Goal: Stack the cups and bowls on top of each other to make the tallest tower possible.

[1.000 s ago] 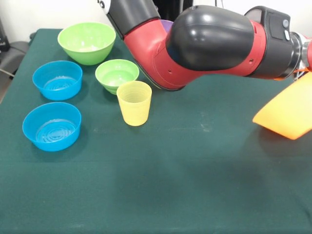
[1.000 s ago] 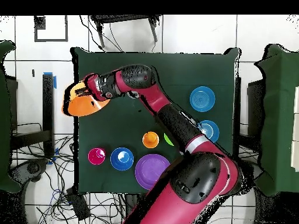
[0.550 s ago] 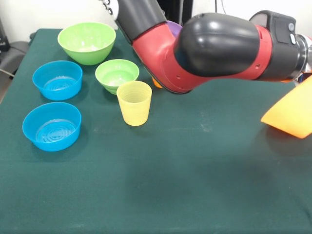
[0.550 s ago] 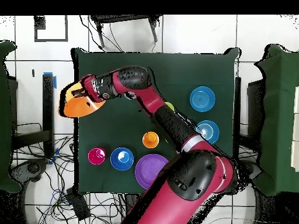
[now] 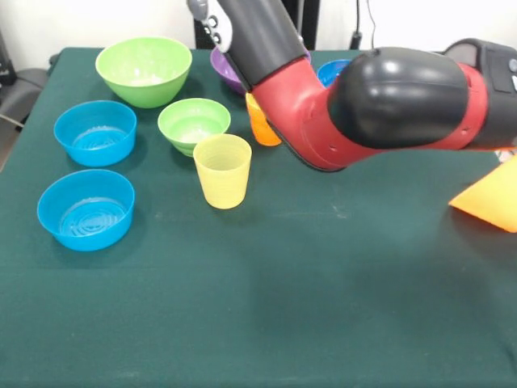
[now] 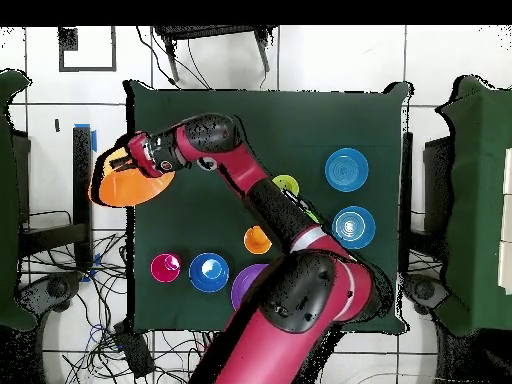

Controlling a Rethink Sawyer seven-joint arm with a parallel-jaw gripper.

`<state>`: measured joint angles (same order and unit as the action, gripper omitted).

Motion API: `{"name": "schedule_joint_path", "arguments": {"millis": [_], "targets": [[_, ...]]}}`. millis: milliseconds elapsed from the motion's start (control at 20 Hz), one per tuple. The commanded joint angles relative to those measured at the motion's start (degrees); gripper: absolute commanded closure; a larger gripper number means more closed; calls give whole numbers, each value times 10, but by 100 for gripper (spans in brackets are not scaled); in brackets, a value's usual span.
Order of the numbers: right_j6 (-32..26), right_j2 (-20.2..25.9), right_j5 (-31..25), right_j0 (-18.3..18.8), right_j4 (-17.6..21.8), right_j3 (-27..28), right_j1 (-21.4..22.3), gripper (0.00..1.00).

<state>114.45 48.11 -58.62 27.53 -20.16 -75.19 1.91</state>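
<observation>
The huge orange bowl (image 6: 130,185) is seen tilted at the edge of the green table (image 5: 323,307), overhanging the cloth in the overhead view, with the gripper (image 6: 128,160) at its rim; the gripper is clamped on the bowl. The red and black arm (image 5: 380,105) is stretched across the table above the other pieces. Upright on the cloth are the yellow cup (image 5: 222,170), the small green bowl (image 5: 193,124) just behind it, the large green bowl (image 5: 144,70) and two light blue bowls (image 5: 95,132) (image 5: 86,208). The orange cup (image 5: 260,123), purple bowl (image 5: 226,69) and dark blue bowl (image 6: 208,271) are partly hidden by the arm; the red cup (image 6: 165,267) is seen near the dark blue bowl
</observation>
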Motion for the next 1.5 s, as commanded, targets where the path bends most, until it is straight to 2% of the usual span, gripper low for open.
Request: {"name": "schedule_joint_path", "arguments": {"millis": [50,350,400,650,850,1150,1350,1500], "targets": [[104,-110,-59,-53,15,112,-20,100],[145,-174,-108,-85,45,143,9,100],[145,-179,-107,-86,46,133,19,100],[138,-182,-120,-85,35,110,35,100],[129,-181,-147,-84,31,116,33,100],[128,-183,-239,-93,31,192,-15,100],[169,-209,-294,-104,37,240,-41,100],[227,-241,-356,-117,52,274,-49,100]]}}
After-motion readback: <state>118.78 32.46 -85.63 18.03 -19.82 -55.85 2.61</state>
